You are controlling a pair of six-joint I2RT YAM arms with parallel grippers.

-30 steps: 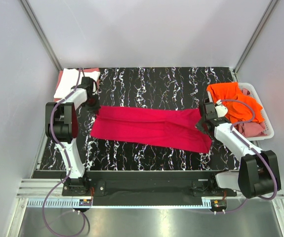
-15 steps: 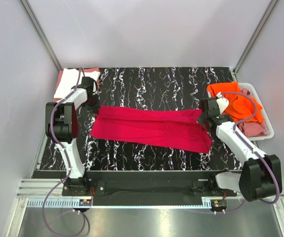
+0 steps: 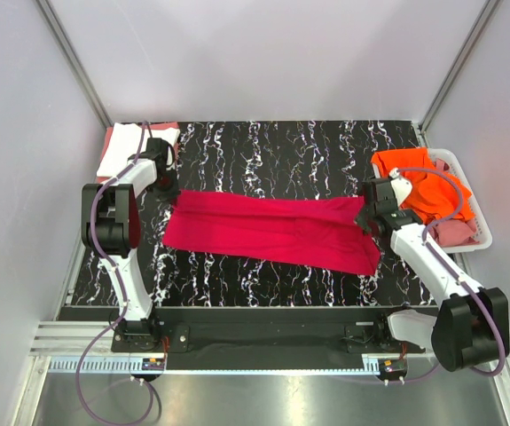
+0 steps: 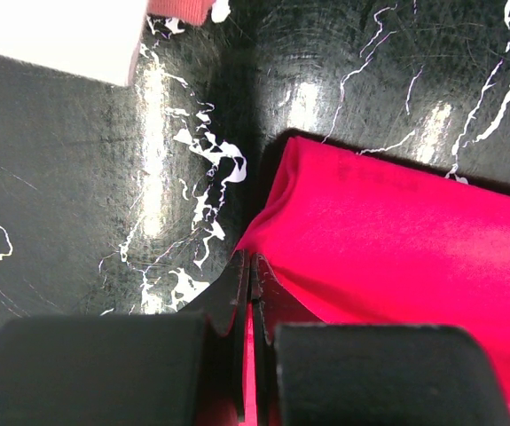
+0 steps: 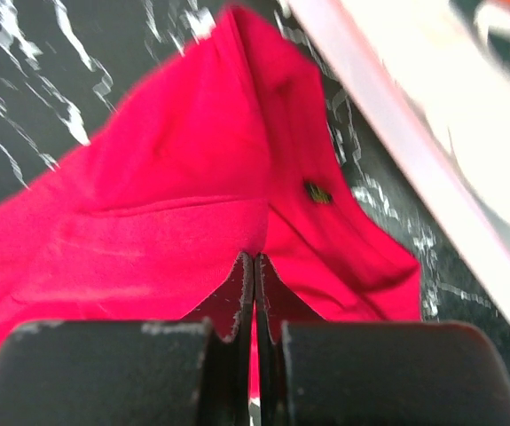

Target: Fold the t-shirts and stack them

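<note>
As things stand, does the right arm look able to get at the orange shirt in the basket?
Likely not yet: the right gripper is shut on the crimson shirt. The orange shirt lies uncovered in the white basket close beside it, so after releasing, probably yes.

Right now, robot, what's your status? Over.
Left gripper shut on red t-shirt, left end. Right gripper shut on its right end. Shirt stretched flat. White basket close beside right gripper.

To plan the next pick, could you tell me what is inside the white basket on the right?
An orange t-shirt lies heaped on top, with a salmon-pink t-shirt showing below it at the white basket's near end. Anything beneath them is covered.
</note>
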